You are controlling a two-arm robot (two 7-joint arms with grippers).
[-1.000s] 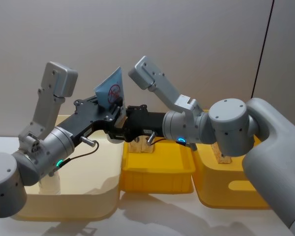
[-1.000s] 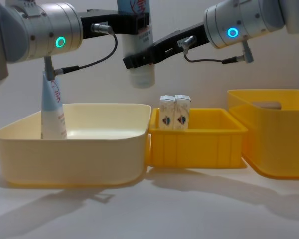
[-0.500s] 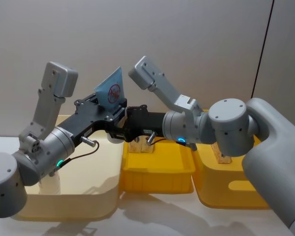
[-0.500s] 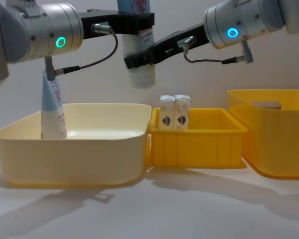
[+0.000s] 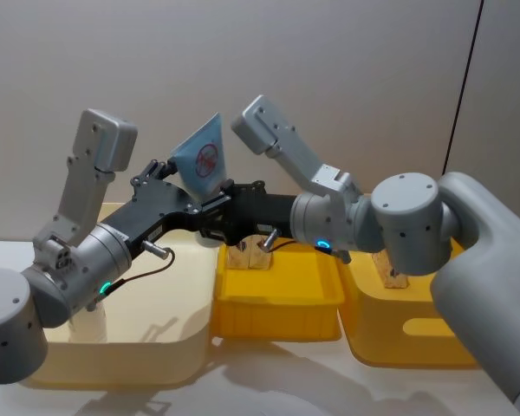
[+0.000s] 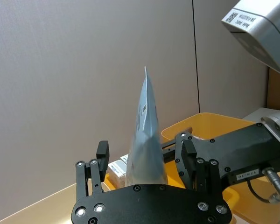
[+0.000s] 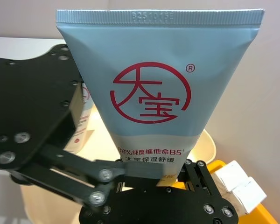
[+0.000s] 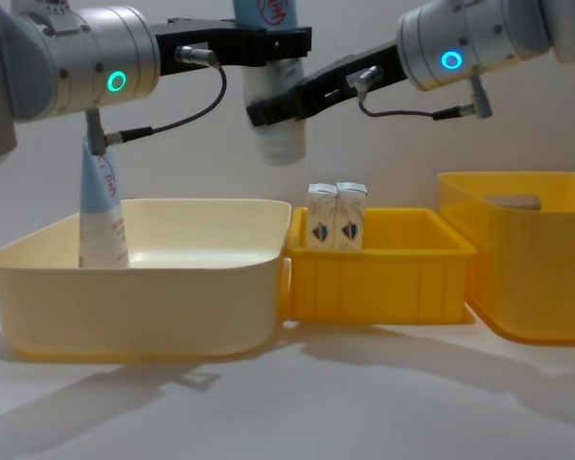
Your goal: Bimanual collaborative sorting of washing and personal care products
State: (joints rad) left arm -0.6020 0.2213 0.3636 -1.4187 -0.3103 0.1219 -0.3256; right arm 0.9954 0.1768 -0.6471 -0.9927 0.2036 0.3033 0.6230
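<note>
While both grippers crowd it, tube (image 8: 276,105) cap-down, crimp up.

We see a white table (image 8: 297,402). On it sit a cream bin (image 8: 144,297), a small yellow bin (image 8: 379,278) and a larger yellow bin (image 8: 532,278), side by side.
</note>
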